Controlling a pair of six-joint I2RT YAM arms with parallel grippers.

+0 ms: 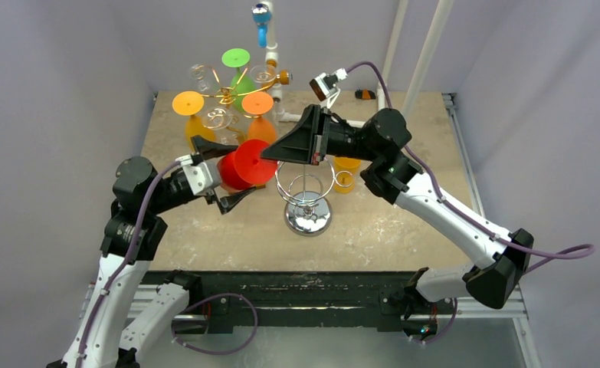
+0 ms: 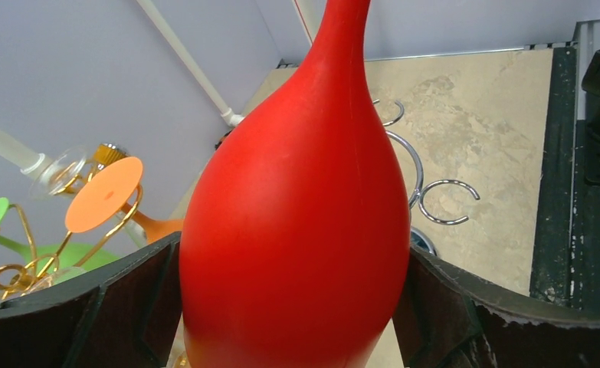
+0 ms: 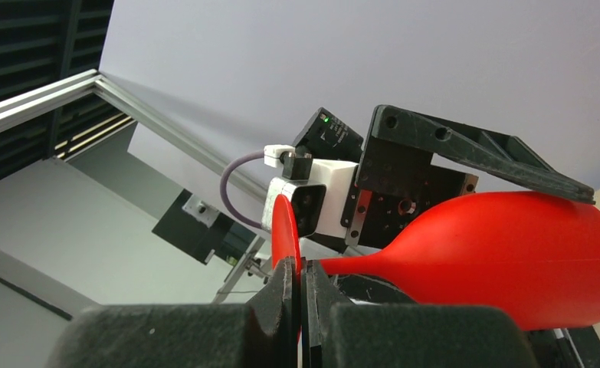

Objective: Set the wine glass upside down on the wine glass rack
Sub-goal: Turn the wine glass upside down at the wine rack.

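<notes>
From above: finds the red wine glass clear of the table, lying sideways in the air just above and to the left of the chrome rack, foot toward the right arm and bowl toward the left. Meets the right pincer at the rim of the foot and the left pincer around the bowl, fingers spread wide on either side. Cannot settle the right fingers' stance from here, lost against the red disc.

In the right wrist view: shows both fingers pressed together on the thin edge of the foot, clamped on the wine glass, with stem and bowl running off to the right. Also catches the left arm's camera and mount beyond the foot, unseen from the left wrist.

In the left wrist view: fills the whole gap between the two dark, far-apart fingers with the bowl; cannot tell whether touching or merely flanking. Gives, past the stem, two open chrome rings of the rack over the table, and at lower left the gold rack with an orange foot and a green one in its wire loops. Only from above places that gold rack at the far left of the table, apart from the chrome one, loaded with orange, green and clear glasses.
</notes>
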